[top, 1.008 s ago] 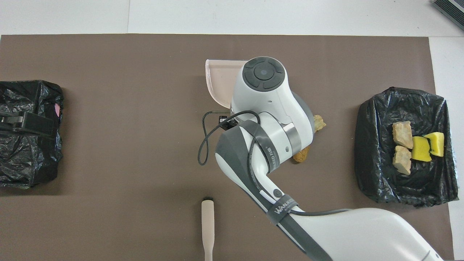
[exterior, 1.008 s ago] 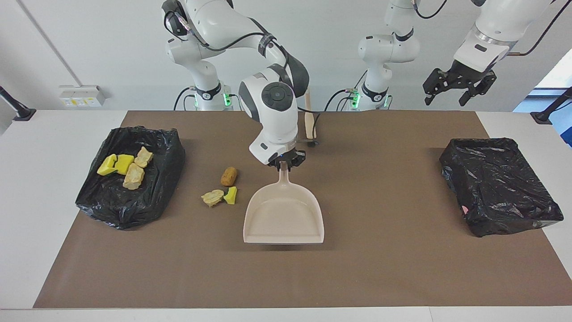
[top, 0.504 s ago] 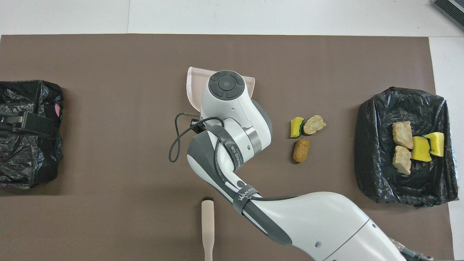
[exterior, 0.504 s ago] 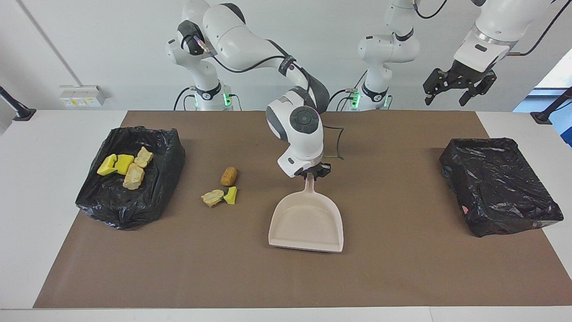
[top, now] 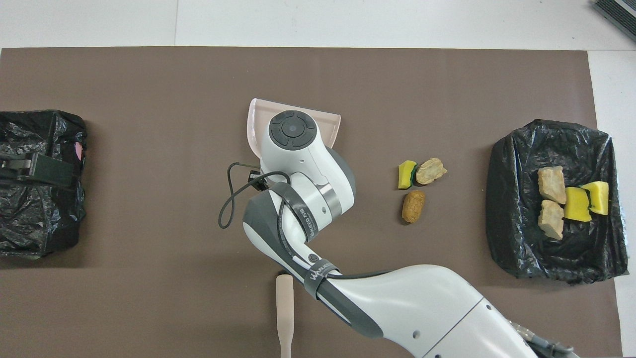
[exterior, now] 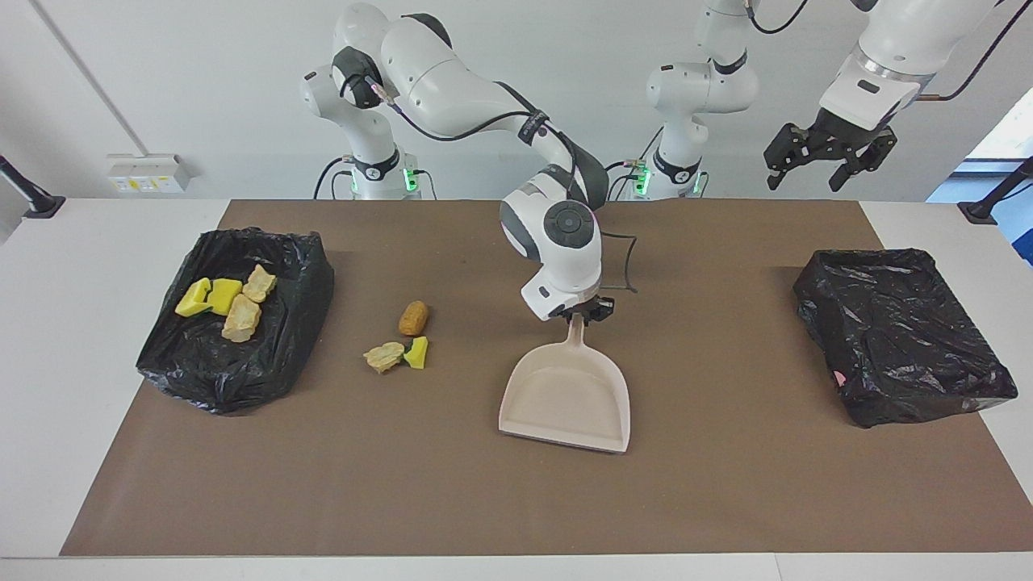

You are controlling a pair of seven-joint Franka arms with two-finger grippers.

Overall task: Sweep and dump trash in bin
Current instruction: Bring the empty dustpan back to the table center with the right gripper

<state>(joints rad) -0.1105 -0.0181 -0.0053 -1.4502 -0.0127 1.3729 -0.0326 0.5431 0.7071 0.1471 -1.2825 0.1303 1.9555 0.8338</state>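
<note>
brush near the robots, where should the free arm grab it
Judging by its pose, grip the brush by its pale flat handle, from straight above, jaws across the narrow width. It lies flat on the mat, lengthwise away from the robots, with bare mat on both sides.

Three scraps of trash lie loose on the brown mat toward the right arm's end of the tabletop: a brown oval croquette [exterior: 413, 318] lying on its side, and just farther from the robots a beige crusty chunk [exterior: 384, 356] touching a yellow sponge wedge [exterior: 417, 353] with a green edge. Four more rest in the black-lined bin [exterior: 266, 355] at that end: two yellow sponge wedges [exterior: 208, 296] side by side and two beige chunks [exterior: 248, 304] beside them.
</note>
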